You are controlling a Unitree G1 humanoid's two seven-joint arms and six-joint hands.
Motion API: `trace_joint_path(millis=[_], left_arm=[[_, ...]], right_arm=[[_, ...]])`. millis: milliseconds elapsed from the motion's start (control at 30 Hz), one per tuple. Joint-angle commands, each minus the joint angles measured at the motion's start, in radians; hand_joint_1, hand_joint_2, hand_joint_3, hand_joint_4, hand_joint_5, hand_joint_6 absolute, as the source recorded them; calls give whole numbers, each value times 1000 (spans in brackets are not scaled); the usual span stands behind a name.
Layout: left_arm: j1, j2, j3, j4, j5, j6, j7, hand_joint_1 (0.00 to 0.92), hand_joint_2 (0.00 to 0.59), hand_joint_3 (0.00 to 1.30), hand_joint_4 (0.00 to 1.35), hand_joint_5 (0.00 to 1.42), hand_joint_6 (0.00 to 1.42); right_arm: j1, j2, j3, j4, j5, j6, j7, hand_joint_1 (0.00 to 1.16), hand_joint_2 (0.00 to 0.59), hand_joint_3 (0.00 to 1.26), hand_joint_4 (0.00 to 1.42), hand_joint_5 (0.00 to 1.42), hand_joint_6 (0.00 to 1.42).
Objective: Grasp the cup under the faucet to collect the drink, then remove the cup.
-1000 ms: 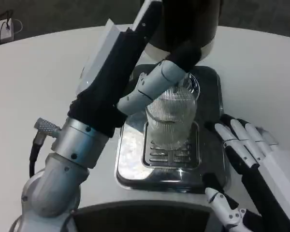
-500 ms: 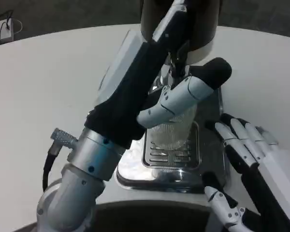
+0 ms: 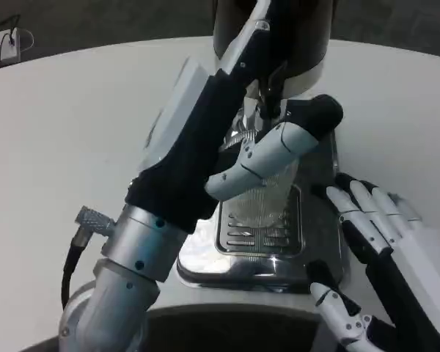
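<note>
- Far left, at the edge of the white surface (image 3: 66, 125), there's a white power strip (image 3: 1, 45), well away from everything else.
- The left arm (image 3: 143, 242) reaches up and across from the lower left, with its silver forearm low and its black and white sleeve rising toward the dispenser (image 3: 279, 33).
- The left hand (image 3: 260, 125) is up against the dark dispenser body. Its white, black-tipped fingers (image 3: 279, 143) cross in front of the cup (image 3: 268, 198). Whether they actually clamp the cup, I can't tell; the hand itself blocks the contact.
- The cup is clear and ribbed. It sits upright on the slotted grille of the shiny drip tray (image 3: 205, 253), below the dispenser, with its top hidden behind the hand.
- The right hand (image 3: 374, 227) lies just right of the tray, fingers spread apart and holding nothing, its fingertips near the tray's right rim.
</note>
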Motion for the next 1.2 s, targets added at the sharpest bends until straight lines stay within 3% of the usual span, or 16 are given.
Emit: trace_joint_path(millis=[33, 567, 767, 1200], left_arm=[[14, -3, -5, 33, -1, 13, -4, 0, 75, 0, 0, 0, 0], [-4, 23, -44, 24, 25, 74, -72, 0, 75, 0, 0, 0, 0], [-25, 56, -60, -3, 56, 104, -108, 0, 75, 0, 0, 0, 0], [-73, 145, -99, -33, 245, 135, -168, 0, 62, 0, 0, 55, 31]], right_arm=[[6, 6, 5, -17, -2, 3, -1, 115, 528, 87, 0, 0, 15], [2, 10, 7, -15, 1, 4, 0, 115, 528, 87, 0, 0, 15], [0, 14, 9, -15, 1, 5, 1, 115, 528, 87, 0, 0, 15], [-15, 27, 11, -9, 26, 34, 16, 115, 528, 87, 0, 0, 15]])
